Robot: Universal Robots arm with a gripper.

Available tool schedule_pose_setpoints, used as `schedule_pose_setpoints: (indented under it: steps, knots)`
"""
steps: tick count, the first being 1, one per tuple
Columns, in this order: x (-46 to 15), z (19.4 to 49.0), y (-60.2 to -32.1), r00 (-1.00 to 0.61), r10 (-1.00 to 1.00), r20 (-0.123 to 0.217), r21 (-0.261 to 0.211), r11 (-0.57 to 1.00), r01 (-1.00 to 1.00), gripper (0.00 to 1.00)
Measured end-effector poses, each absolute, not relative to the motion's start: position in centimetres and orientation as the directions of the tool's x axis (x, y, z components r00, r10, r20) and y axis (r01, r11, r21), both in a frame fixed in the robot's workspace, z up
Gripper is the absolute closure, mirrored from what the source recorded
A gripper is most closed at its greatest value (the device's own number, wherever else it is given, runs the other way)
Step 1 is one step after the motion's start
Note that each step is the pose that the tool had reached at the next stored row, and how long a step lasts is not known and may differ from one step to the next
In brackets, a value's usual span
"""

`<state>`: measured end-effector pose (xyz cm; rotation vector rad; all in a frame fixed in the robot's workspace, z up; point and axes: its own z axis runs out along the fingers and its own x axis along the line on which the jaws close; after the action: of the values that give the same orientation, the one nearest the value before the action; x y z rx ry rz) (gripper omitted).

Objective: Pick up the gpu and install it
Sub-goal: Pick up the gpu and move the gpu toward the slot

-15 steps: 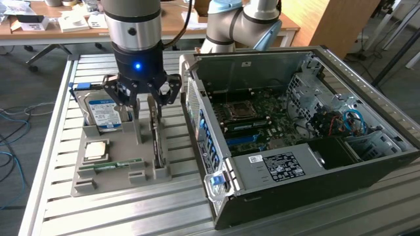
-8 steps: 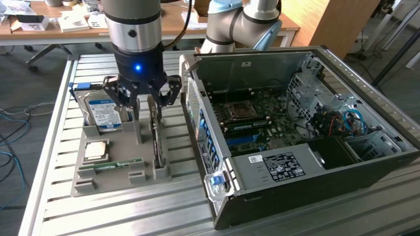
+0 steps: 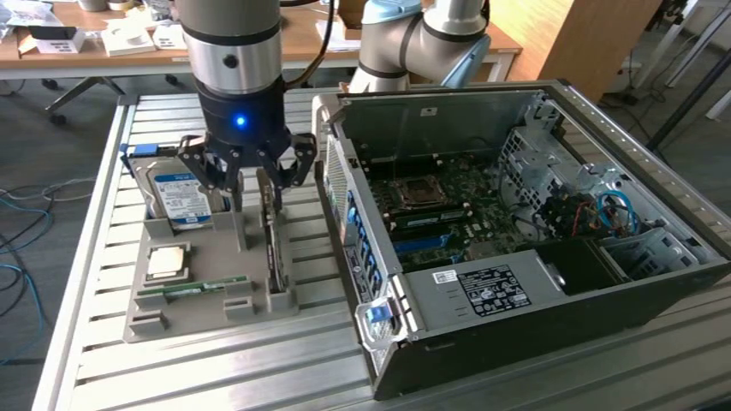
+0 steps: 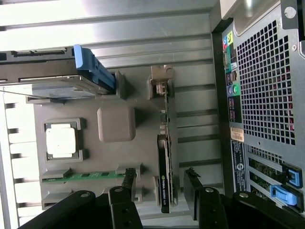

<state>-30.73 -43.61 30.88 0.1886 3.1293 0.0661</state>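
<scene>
At the exterior view's left, your grey tray (image 3: 211, 324) sat on the slatted table (image 3: 228, 377), with the hard drive (image 3: 181, 195) at its far corner and the processor chip (image 3: 168, 260) and green memory stick (image 3: 194, 288) nearer. Along the tray's right side the gpu (image 3: 274, 248) stood on edge in its slot, and your gripper (image 3: 260, 182) hung over its far end, released, one finger either side of the card without clamping it. Right of that lay the open computer case (image 3: 639, 282).

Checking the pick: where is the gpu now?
The gpu stands on edge in the tray at the exterior view's left, beside the case, under the open gripper.
</scene>
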Motion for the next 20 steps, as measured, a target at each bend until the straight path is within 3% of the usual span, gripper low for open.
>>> schedule_pose_setpoints:
  steps: [20]
  knots:
    - [-30.7,29.7,-43.6,-0.993,0.12,-0.003,0.042,0.992,0.12,0.47]
